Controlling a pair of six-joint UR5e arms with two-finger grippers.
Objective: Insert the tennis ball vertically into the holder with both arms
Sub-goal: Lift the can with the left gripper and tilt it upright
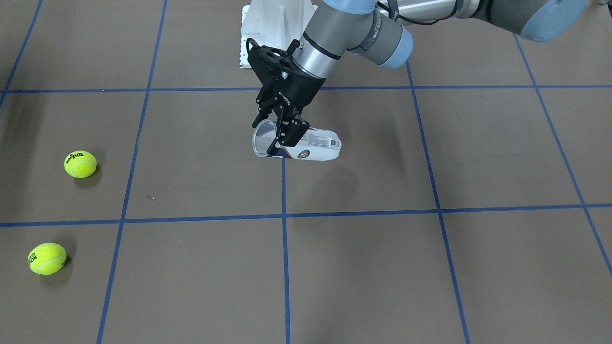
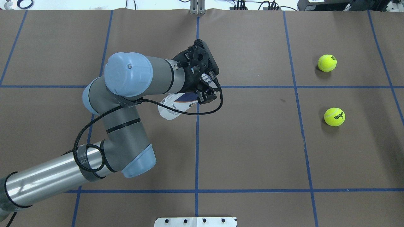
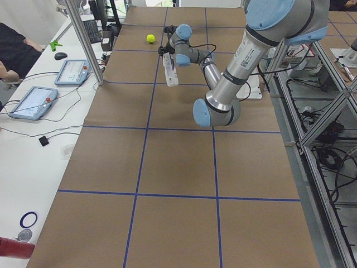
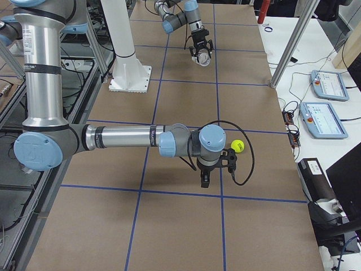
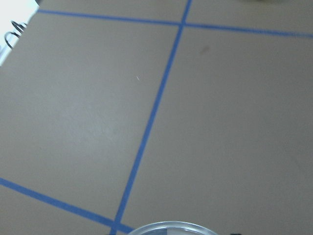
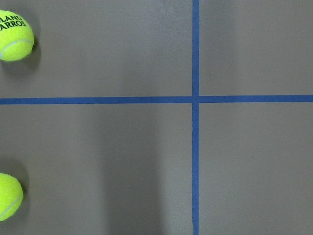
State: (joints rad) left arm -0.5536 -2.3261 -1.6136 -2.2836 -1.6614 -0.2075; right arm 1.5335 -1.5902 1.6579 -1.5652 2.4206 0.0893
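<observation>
— How is the black two-finger left gripper (image 1: 287,136) set?

— It is clamped on the clear plastic tennis-ball can with the navy and white label (image 1: 313,147), which is taken at the rim of its open mouth. The can is held near the middle of the brown table (image 1: 430,267). By its shadow, it is judged to be well clear of the surface.

— How is its long axis laid?

— Nearly level. In the overhead view the mouth is turned right, toward the far yellow-green felt tennis ball (image 2: 327,62) and the near yellow-green tennis ball (image 2: 334,116), both well apart from the can.

— Which arm is nearer to them?

— The right one. The right gripper (image 4: 205,180) is shown only by the side camera, near one ball, and it is open. The can is judged to need standing upright before a ball can be dropped in.
</observation>
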